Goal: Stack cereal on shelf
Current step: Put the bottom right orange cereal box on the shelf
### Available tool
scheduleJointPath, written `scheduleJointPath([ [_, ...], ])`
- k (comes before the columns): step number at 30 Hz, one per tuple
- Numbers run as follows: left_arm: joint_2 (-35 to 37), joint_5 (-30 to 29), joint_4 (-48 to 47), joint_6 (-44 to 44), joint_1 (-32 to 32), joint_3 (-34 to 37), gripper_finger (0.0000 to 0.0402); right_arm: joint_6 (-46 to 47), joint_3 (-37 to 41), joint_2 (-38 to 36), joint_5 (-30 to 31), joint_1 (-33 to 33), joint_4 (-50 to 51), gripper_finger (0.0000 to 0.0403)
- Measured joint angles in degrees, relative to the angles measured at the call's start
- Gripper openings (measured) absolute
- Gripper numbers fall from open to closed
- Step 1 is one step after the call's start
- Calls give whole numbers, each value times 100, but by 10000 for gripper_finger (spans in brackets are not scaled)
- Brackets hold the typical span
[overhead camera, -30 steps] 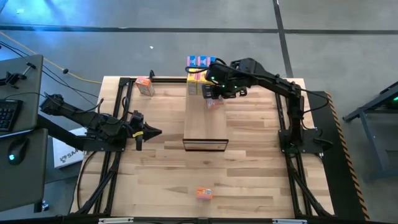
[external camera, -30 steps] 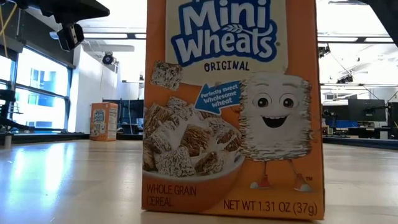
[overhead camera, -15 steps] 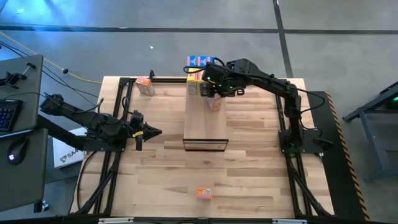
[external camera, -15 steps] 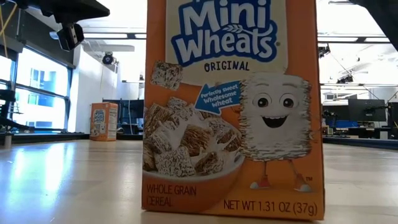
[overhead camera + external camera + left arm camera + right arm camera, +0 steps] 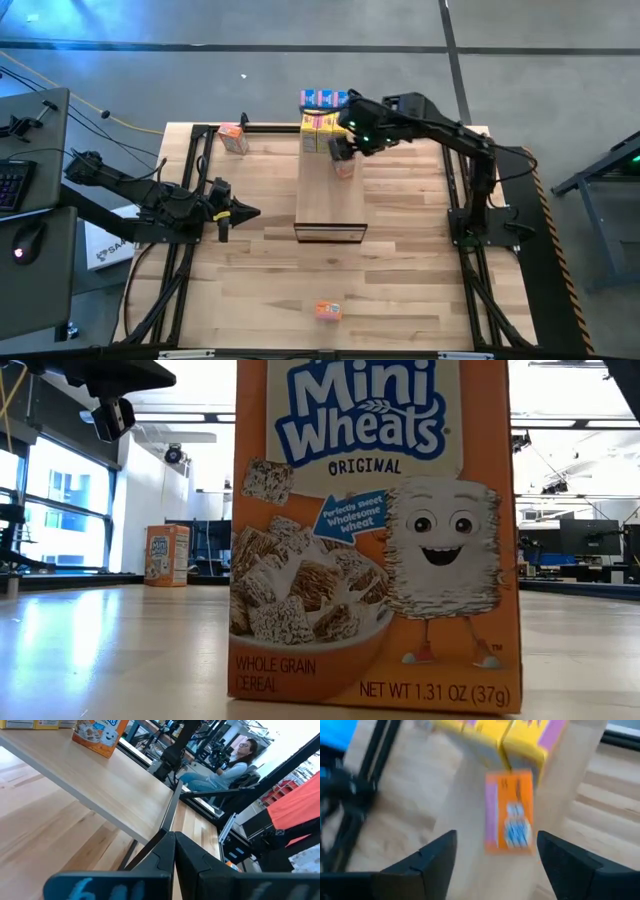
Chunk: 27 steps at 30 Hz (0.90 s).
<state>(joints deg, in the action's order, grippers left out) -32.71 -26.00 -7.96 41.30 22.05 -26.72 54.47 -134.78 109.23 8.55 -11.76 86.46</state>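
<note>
1. The right gripper (image 5: 341,148) is held over the far end of the shelf (image 5: 331,205), its fingers (image 5: 437,857) partly open with nothing between them.
2. An orange cereal box (image 5: 345,166) is seen standing on the shelf just below that gripper, beside three yellow boxes (image 5: 319,133).
3. Blue boxes (image 5: 322,98) are seen beyond the shelf's far end.
4. Two further orange boxes are seen on the table (image 5: 400,260): one at the far left corner (image 5: 233,137), one at the near edge (image 5: 328,311).
5. The left gripper (image 5: 245,212) is kept closed and empty at the table's left side.
</note>
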Motion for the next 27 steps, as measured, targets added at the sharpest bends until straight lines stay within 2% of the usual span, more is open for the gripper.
scheduleJointPath([
  [3,0,16,-1,0,0,0,0,-726,13,-128,-96,203,406,236],
  [5,0,18,-3,0,-1,0,0,-1368,135,-157,-86,415,314,200],
  [8,-1,18,-12,7,0,0,0,-1945,298,-81,-10,730,329,122],
  [11,0,17,-30,37,1,0,0,-2098,698,-2,39,885,292,36],
  [12,-1,17,-43,47,1,0,0,-2107,809,6,129,895,198,19],
  [13,0,18,-52,48,1,0,0,-2096,911,0,242,896,108,11],
  [19,-1,16,-108,66,0,0,0,-1977,1415,-16,458,836,-310,29],
  [27,0,-8,-128,114,-1,0,0,-2024,1569,-16,477,801,-812,3],
])
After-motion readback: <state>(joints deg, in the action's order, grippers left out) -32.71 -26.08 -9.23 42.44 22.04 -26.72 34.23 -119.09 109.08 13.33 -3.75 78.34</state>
